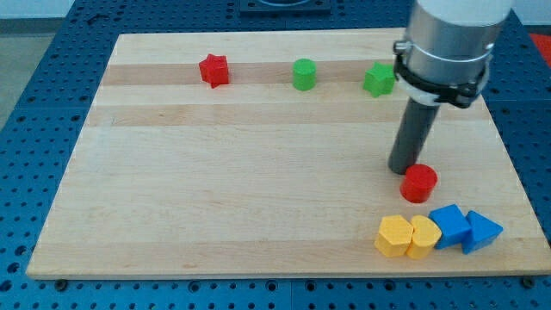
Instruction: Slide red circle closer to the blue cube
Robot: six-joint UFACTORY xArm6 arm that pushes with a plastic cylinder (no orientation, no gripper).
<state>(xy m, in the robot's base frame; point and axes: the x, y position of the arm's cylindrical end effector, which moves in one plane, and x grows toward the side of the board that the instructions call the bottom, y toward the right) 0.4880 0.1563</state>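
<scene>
The red circle (419,182) lies at the view's lower right on the wooden board (215,189). The blue cube (449,226) sits just below and right of it, a short gap apart. My tip (403,169) rests on the board touching the red circle's upper left side. A blue triangular block (481,232) adjoins the cube on its right.
Two yellow blocks (394,236) (424,237) sit left of the blue cube, touching it in a row. A red star (214,70), a green circle (304,75) and a green star (379,79) line the top of the board.
</scene>
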